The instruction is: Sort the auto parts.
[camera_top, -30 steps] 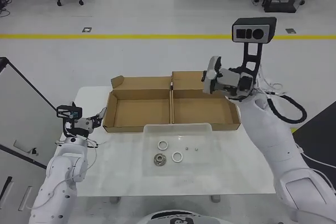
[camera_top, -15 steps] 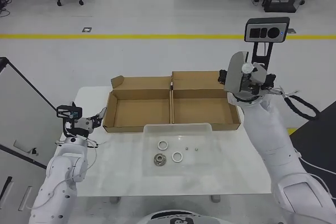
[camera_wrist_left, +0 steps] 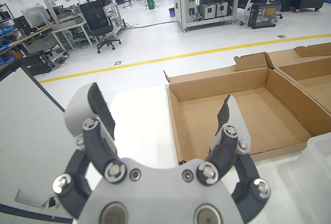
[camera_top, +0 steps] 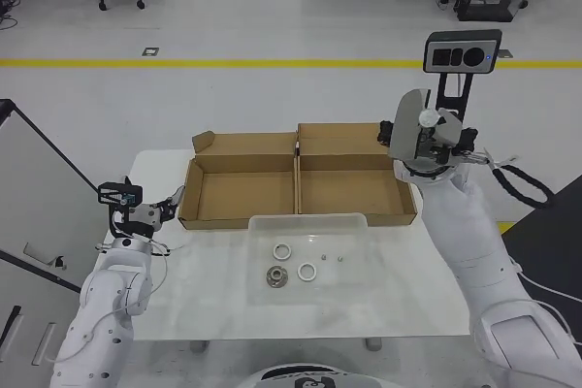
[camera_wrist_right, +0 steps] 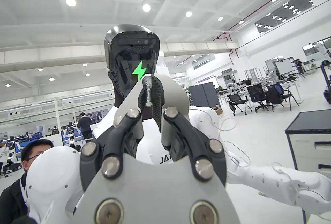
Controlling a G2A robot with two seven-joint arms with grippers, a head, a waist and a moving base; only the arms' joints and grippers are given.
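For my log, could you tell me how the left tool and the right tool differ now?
The left tool is open and empty; the right tool is shut on a threaded bolt. The left tool sits low beside the left cardboard box; the right tool is raised high, tilted upward. Both have the same two-finger build.

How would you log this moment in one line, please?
left gripper: open, beside boxes | right gripper: raised, shut on screw | tray: two rings, metal hub inside | boxes: empty
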